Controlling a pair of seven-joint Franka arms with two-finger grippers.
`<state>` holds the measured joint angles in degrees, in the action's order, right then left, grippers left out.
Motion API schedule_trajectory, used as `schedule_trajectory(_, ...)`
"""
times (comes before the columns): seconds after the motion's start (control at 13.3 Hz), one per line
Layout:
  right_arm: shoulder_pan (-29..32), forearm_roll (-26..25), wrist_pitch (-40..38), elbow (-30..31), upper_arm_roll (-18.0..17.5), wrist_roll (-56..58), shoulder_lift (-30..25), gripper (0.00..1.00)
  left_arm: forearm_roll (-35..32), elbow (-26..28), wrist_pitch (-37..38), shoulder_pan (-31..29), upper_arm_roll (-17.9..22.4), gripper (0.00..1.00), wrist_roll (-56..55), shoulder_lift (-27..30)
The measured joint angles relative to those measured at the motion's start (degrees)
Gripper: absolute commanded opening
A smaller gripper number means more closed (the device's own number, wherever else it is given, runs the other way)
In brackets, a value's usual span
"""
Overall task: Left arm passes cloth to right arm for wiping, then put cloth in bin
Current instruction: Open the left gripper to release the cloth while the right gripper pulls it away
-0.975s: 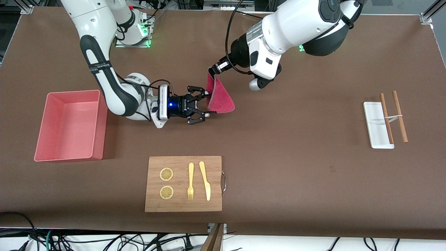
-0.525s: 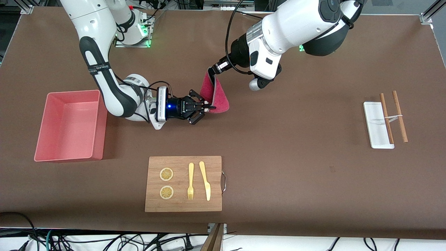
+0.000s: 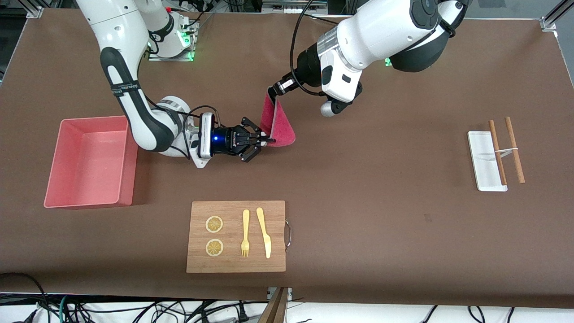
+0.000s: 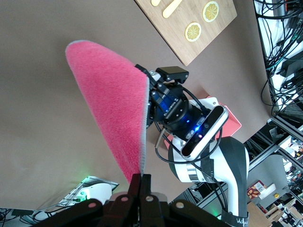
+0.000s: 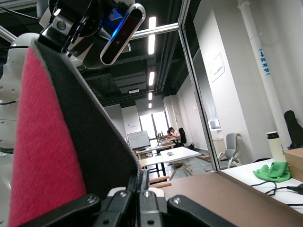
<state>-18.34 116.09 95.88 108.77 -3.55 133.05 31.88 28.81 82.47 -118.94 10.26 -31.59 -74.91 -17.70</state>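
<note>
The crimson-pink cloth [image 3: 277, 125] hangs in the air over the table's middle, held at two ends. My left gripper [image 3: 272, 93] is shut on its upper corner; in the left wrist view the cloth [image 4: 113, 109] runs from my left gripper [image 4: 141, 182] down to the right gripper. My right gripper [image 3: 270, 140] is shut on the cloth's lower edge; in the right wrist view the cloth [image 5: 42, 156] rises from my right gripper [image 5: 140, 183]. The salmon-pink bin [image 3: 129, 157] stands empty toward the right arm's end of the table.
A wooden board [image 3: 235, 262] with two lemon slices, a fork and a knife lies nearer the front camera than the cloth. A small white tray [image 3: 482, 157] with two wooden sticks lies toward the left arm's end.
My right gripper, open around the cloth's lower edge a second ago, has shut on it and drawn slightly back toward the bin. The cloth's lower end followed. My left gripper stayed put.
</note>
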Motion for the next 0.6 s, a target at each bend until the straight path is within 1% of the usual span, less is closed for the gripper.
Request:
schedule_trajectory(0.15, 0.0, -1.5, 0.0, -0.5, 1.3, -1.7, -0.3, 0.00, -0.1, -0.1, 0.0, 0.0, 0.1, 1.00, 0.0, 0.0)
schedule_trajectory(0.3, 0.1, -4.3, 0.0, -0.8, 2.9, -4.2, -1.2, 0.00, -0.1, -0.2, 0.0, -0.2, 0.2, 1.00, 0.0, 0.0)
schedule_trajectory(0.45, 0.5, -8.1, 0.0, -0.8, 4.3, -7.2, -2.8, 0.00, -0.4, -0.3, 0.0, -0.4, 0.5, 1.00, 0.1, 0.0)
schedule_trajectory(0.6, 2.2, -13.4, 0.0, -1.0, 4.8, -11.7, -5.0, 0.00, -3.5, -0.4, 1.2, -1.0, 0.6, 1.00, 1.0, 0.0)
